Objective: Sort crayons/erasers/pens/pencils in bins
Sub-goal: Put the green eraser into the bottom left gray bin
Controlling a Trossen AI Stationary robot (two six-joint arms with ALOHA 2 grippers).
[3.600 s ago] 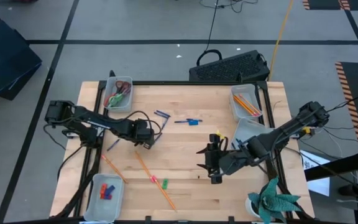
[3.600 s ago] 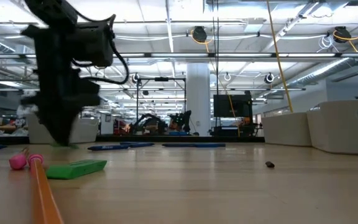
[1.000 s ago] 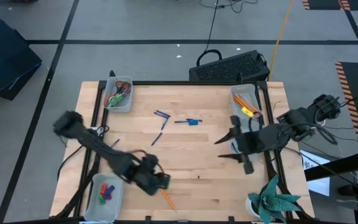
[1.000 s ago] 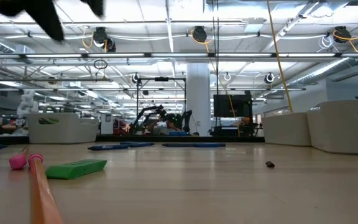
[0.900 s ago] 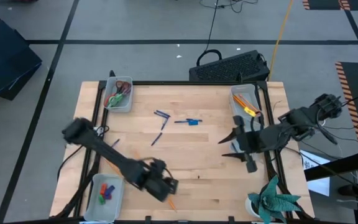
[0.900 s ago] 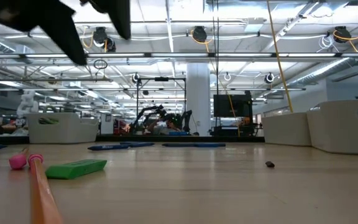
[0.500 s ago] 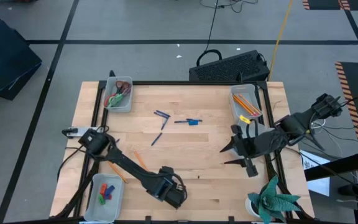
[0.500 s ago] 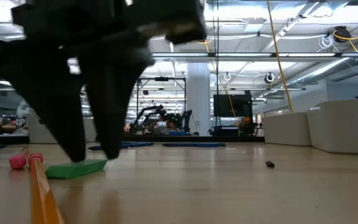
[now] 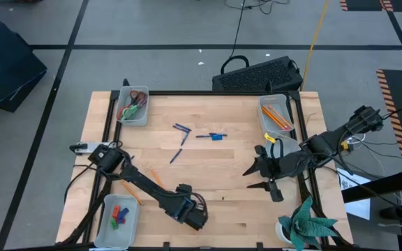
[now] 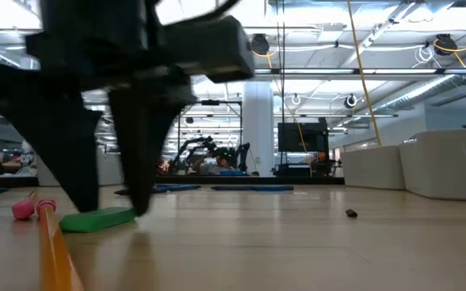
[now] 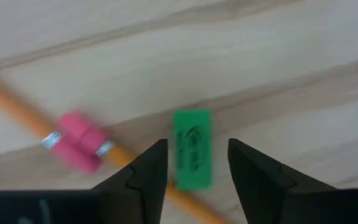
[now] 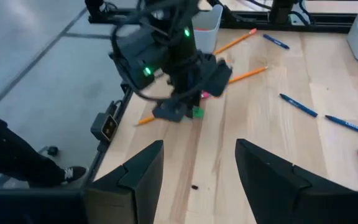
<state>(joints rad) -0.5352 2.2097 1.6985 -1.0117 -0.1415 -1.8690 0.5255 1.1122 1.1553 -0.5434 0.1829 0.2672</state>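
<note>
**Left gripper straddles the green eraser**

The left gripper (image 11: 192,163) is low over the front part of the pale wooden desk (image 9: 215,167), and its two dark fingers (image 11: 146,173) stand apart at a moderate width, holding nothing. Between them lies the small green rectangular eraser (image 11: 192,149). Its long axis runs along the gap between the fingers, so the fingers face its two long sides and would close across its short width. The low view shows the same thing: the eraser (image 10: 99,219) lies flat on the desk and the finger tips come down on both sides of it, near the desk surface.

The eraser lies on or just beside a long thin orange pencil with a pink rubber end (image 11: 73,139); I cannot tell if they touch. This pencil passes diagonally under the gap, so in my judgement the closing fingers could catch or push it.

The right gripper (image 9: 262,178) hangs above the right part of the desk, well apart from the eraser, with its fingers partly open and empty. The left arm is clearly the nearer one.

The translucent grey-white plastic bin with coloured erasers (image 9: 117,213) stands at the front left corner, not far from the left gripper.
</note>
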